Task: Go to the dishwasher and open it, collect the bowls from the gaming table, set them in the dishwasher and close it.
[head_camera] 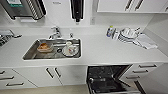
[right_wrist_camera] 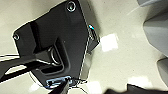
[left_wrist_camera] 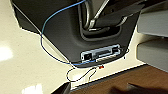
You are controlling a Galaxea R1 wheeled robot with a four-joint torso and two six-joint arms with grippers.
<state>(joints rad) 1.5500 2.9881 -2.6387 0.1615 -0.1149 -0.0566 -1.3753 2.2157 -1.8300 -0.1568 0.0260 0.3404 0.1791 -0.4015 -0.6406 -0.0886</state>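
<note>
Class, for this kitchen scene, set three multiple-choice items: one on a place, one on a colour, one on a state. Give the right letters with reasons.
1. Where does the stack of plates stand?
A. in the sink
B. on the countertop, right of the sink
C. on the floor

2. What colour are the cabinet fronts under the countertop?
A. white
B. red
C. black

3. In what state is the dishwasher?
A. shut
B. open, its dark interior showing
C. taken out

Key: 1 B, the plates sit on the counter well right of the sink. 2 A, the fronts are white with dark handles. 3 B, racks show in the dark opening.
</note>
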